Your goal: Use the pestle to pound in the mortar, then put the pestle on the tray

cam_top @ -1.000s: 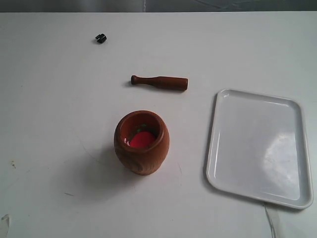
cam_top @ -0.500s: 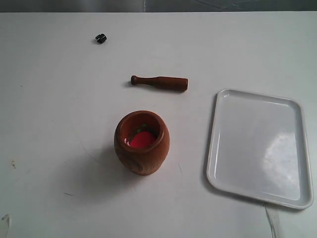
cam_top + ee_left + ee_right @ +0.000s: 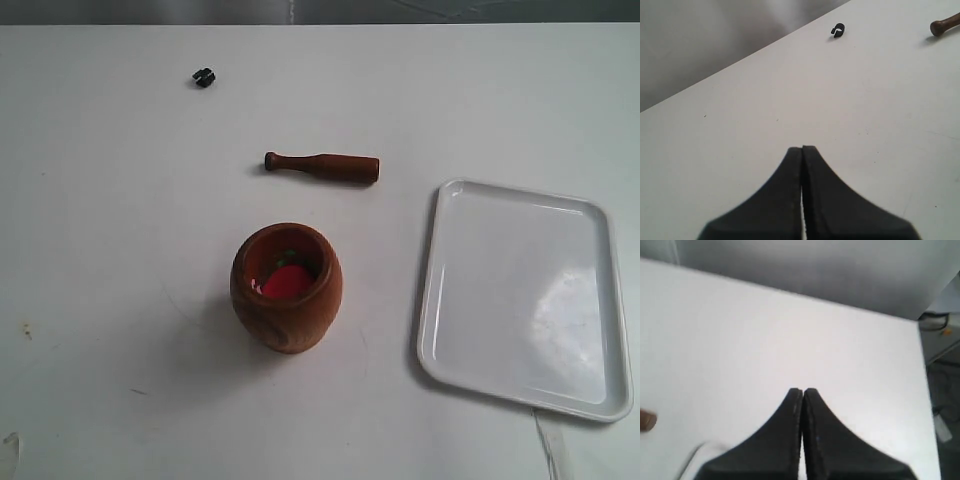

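Wood pestle [image 3: 322, 166]: laid flat on the table [image 3: 120, 220], beyond the mortar [image 3: 286, 288] and well apart from it; knob end is pointed to the left of the exterior view, thick end toward the tray [image 3: 432, 300].
Mortar: stood upright, mouth open; something red [image 3: 288, 283] with a bit of green is seen inside.
Tray: set flat to the right of the mortar, touched by neither mortar nor pestle.
Left gripper [image 3: 802, 149]: jaws pressed together, nothing held; a small black object [image 3: 838, 30] and the pestle knob [image 3: 945, 25] are seen ahead.
Right gripper [image 3: 802, 390]: jaws pressed together, nothing held; a brown end at the frame edge is taken for the pestle, not certain.
Handling: pestle is judged stiff, light and not fragile; smooth turned wood, so slip is expected, and a roll if nudged.
Grip spot: the narrow handle just under the knob is judged best, clamped across its width; thick end is left free for pounding.
Risk: mortar could be tipped or shoved by off-centre blows.
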Robot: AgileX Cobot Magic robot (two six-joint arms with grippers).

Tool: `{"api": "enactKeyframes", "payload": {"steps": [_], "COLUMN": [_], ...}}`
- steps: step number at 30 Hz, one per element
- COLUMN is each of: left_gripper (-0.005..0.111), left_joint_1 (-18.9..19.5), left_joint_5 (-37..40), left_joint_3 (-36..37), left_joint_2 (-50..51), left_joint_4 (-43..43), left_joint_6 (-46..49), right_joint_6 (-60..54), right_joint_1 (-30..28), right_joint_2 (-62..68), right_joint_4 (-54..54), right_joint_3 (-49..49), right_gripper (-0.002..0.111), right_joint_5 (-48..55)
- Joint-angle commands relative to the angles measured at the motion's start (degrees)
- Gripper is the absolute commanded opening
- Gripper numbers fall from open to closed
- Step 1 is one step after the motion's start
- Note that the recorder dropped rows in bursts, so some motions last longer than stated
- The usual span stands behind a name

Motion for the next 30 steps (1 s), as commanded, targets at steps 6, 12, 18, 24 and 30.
{"api": "enactKeyframes", "payload": {"steps": [6, 12, 18, 24, 30], "left_gripper": [0.000, 0.000, 0.000, 0.000, 0.000], "left_joint_1": [-0.44, -0.44, -0.44, -0.44, -0.44], "left_joint_5": [-0.17, -0.17, -0.17, -0.17, -0.17], "left_joint_3": [0.03, 0.03, 0.03, 0.03, 0.03], "left_joint_2": [-0.07, -0.07, -0.07, -0.07, -0.07], "left_joint_4": [-0.42, -0.42, -0.42, -0.42, -0.42], "left_joint_6": [-0.47, -0.47, -0.47, -0.47, -0.47], "right_joint_6": [-31.46, -55.02, -55.31, -59.63, -58.70], "right_joint_1": [0.37, 0.47, 1.85, 6.46, 10.12], "right_joint_2": [15.89, 20.05, 23.87, 30.53, 39.80], "right_joint_4": [25.36, 31.41, 31.07, 29.83, 29.79], "right_joint_3": [-16.15, -18.07, -18.07, -18.71, -32.25], "right_gripper": [0.000, 0.000, 0.000, 0.004, 0.008], "right_joint_5": [17.50, 13.59, 5.48, 6.74, 22.92]}}
